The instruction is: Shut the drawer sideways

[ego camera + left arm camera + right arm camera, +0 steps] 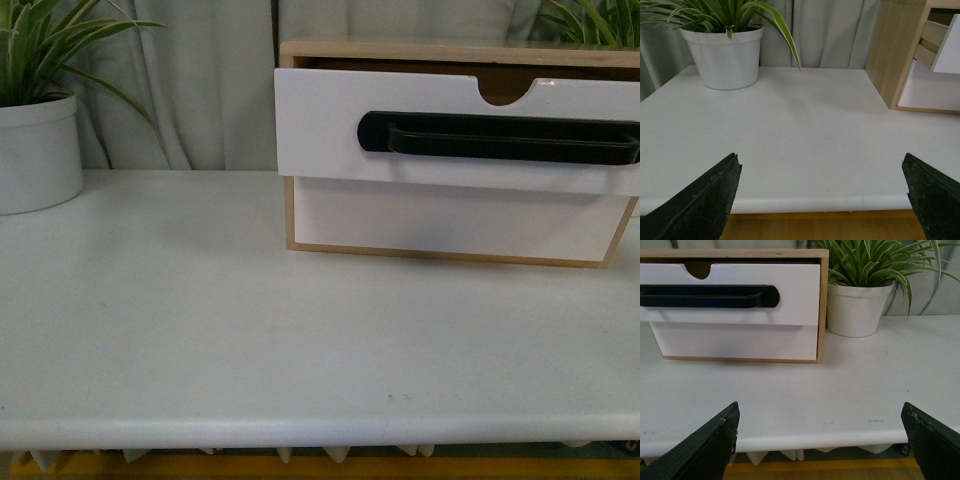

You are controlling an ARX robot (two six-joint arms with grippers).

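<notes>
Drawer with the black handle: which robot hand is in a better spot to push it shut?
Probably the right hand. Its camera faces the sticking-out drawer straight on. The left hand faces the plant pot and sees only the cabinet from its wooden side.

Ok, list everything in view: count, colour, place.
table: one, white, under everything.
cabinet: one, light wood, at the back right of the table.
drawer: one, white, top of the cabinet, pulled out.
handle: one, black, across the drawer.
lower front: one, white, set back under the drawer.
left plant: one, green in a white pot, left of the cabinet.
right plant: one, green in a white pot, right of the cabinet.
curtain: one, pale grey, behind the table.
left gripper: one, black, open, at the table's near edge.
right gripper: one, black, open, at the table's near edge.
</notes>
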